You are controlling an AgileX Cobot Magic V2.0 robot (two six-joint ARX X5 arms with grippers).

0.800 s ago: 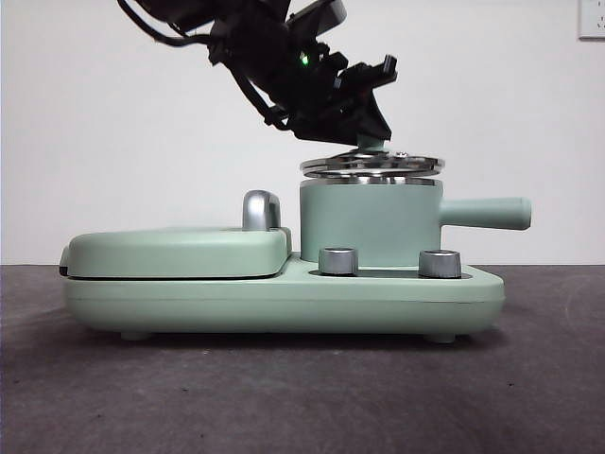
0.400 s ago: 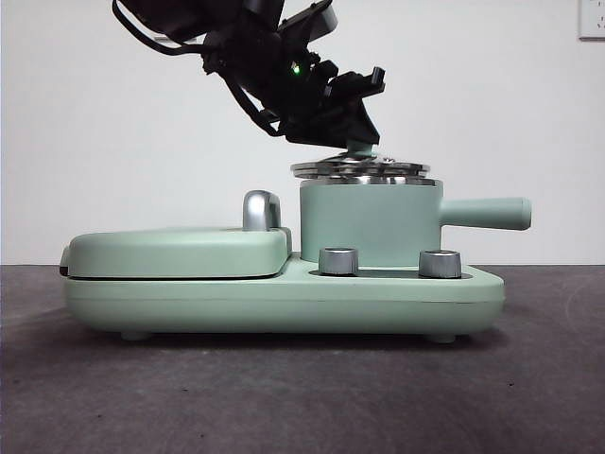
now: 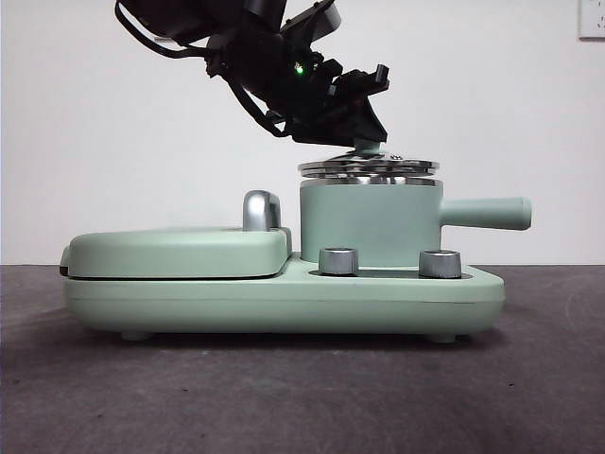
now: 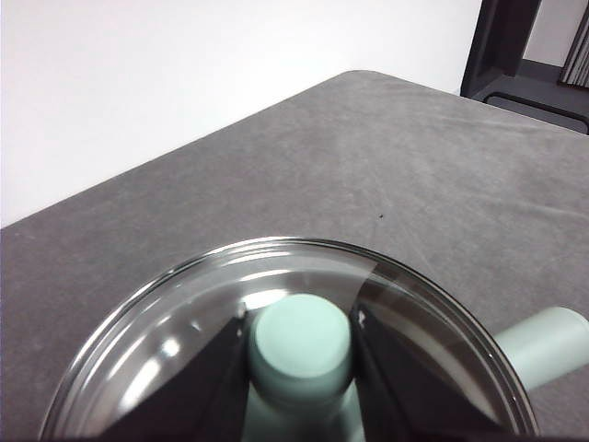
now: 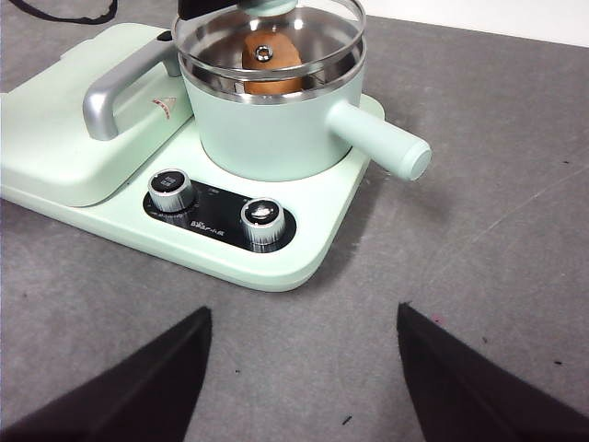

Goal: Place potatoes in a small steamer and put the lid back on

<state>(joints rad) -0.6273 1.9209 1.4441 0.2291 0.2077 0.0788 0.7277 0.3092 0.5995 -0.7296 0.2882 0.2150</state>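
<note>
1. I'm on the last step — the potato already sits inside the steamer, and my left gripper has its jaws closed on the mint-green knob of the lid.
2. In the front view the lid hangs just above the steel rim, roughly level, with a thin gap I can barely make out.
3. My next move, as I judge it: lower straight down until the rim seats all round, then let go of the knob and lift clear without dragging the lid.
4. The right gripper waits well back from the cooker, jaws spread wide and empty.
5. Only the right wrist view shows the potato through the glass — the front view hides it behind the pot wall.
</note>
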